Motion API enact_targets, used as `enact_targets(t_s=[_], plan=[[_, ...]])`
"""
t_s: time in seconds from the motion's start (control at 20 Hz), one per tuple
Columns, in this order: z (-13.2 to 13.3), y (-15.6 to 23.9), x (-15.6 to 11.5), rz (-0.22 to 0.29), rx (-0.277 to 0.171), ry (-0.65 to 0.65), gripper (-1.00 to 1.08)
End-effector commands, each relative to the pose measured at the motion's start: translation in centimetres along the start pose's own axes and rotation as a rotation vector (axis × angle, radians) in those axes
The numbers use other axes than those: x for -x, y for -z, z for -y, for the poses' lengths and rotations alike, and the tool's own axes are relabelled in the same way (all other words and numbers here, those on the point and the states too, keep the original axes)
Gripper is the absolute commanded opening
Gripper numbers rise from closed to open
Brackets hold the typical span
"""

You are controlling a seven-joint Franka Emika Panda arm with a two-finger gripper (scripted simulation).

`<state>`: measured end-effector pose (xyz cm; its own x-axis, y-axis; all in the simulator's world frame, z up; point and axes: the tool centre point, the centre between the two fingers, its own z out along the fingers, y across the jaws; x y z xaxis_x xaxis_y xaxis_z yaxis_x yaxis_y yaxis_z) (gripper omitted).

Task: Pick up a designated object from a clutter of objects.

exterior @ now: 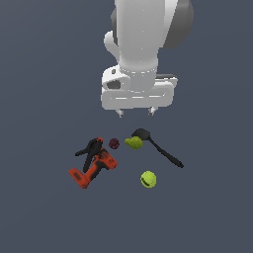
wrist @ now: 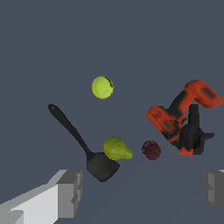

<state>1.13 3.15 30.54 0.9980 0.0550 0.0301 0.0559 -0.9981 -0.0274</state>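
The designated object is a small yellow-green pear with a tapered end, lying on the grey floor against the head of a black spatula. Around it are a dark red ball, a black clamp, an orange-red and black drill and a yellow-green tennis ball. My gripper hangs open well above the pear, with nothing between its fingers.
The clamp lies across the drill at the exterior view's left. The spatula handle runs toward the exterior view's right, with the tennis ball apart from the rest on the near side. Plain grey floor surrounds the group.
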Motion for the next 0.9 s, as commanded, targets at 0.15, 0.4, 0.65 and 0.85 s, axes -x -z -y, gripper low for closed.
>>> enact_targets(t_s=[0.15, 0.4, 0.65, 0.85], plan=[[-0.1, -1.6, 0.1, 0.003, 0.005, 0.090, 1.00], [-0.1, -3.7, 0.3, 0.007, 0.010, 0.206, 1.00], [-0.2, -6.0, 0.6, 0.011, 0.014, 0.340, 1.00], [-0.2, -7.9, 1.0, 0.016, 0.017, 0.448, 1.00]])
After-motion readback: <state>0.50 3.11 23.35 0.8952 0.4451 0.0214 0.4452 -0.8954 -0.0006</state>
